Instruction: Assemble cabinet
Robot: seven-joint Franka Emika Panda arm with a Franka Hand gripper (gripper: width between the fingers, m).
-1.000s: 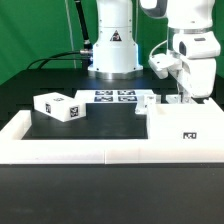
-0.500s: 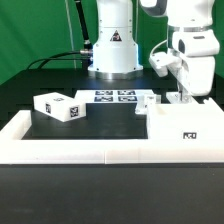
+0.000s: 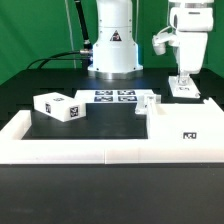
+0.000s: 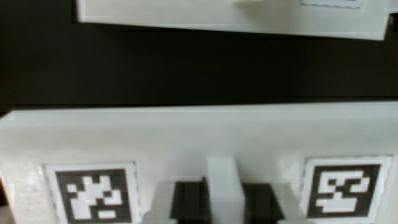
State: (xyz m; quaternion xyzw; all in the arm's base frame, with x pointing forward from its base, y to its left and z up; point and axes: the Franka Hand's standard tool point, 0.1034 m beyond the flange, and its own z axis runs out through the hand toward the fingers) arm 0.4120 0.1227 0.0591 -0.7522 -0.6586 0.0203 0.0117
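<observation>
On the black table, at nine o'clock, lies a tagged white block. The marker board lies flat near the centre, toward twelve. At three o'clock the cabinet body sits against the border rail. Above it, at two o'clock, the gripper hangs, its fingers clamped on a tagged white panel.

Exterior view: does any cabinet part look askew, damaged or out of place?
Only the small tagged block on the exterior view's left: it lies turned at an angle to the border rail. Nothing looks damaged or spilled.
</observation>
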